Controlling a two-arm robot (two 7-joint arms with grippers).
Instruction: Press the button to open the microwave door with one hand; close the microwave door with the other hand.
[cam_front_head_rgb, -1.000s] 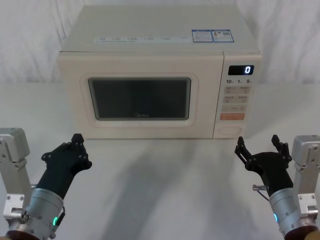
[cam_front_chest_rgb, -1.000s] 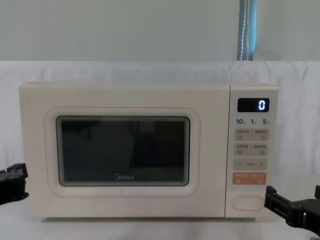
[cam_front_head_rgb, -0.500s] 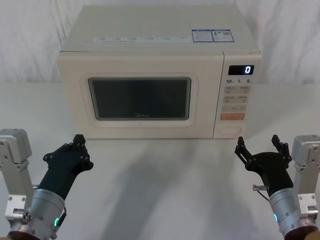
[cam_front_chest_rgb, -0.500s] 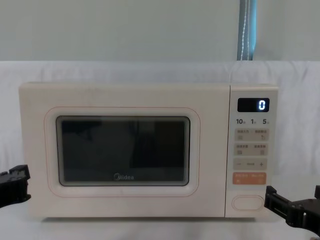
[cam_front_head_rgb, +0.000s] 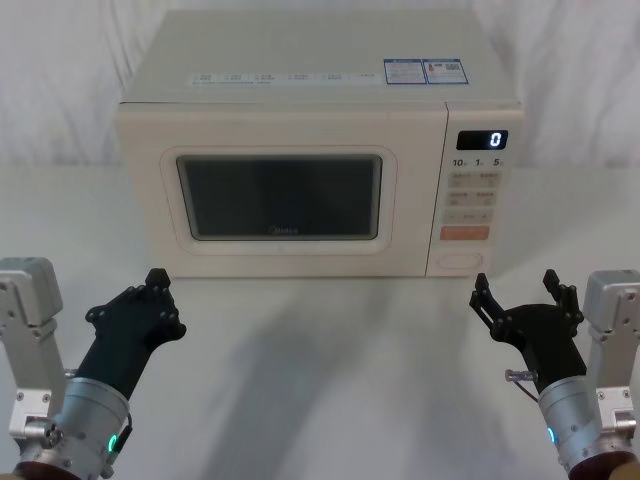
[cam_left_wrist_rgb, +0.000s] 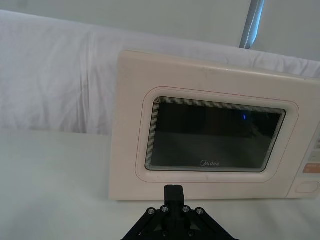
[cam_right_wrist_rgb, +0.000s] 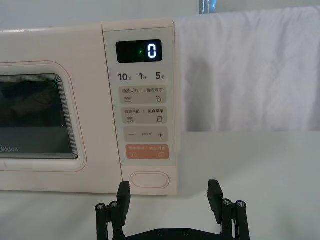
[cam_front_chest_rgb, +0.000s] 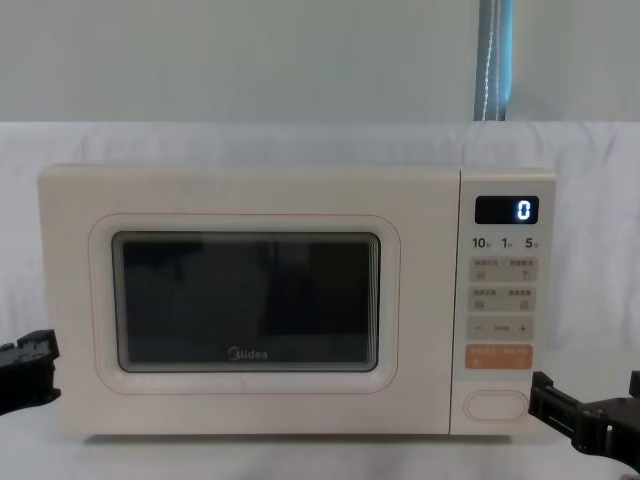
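The microwave (cam_front_head_rgb: 318, 150) stands on the white table (cam_front_head_rgb: 320, 380), directly ahead of both grippers. The microwave door (cam_front_head_rgb: 280, 195) sits flush with the cabinet, fully closed. The display (cam_right_wrist_rgb: 139, 51) reads "0".

The right gripper (cam_front_head_rgb: 520, 300) hovers above the table with its fingers spread apart and nothing between them. The button (cam_right_wrist_rgb: 150, 179) lies just ahead of it, slightly to its left, at the bottom of the key panel, apart from the fingertips.

The left gripper (cam_front_head_rgb: 150, 298) hovers ahead of the door's lower left corner, well apart from it. Its fingers are drawn together, holding nothing.
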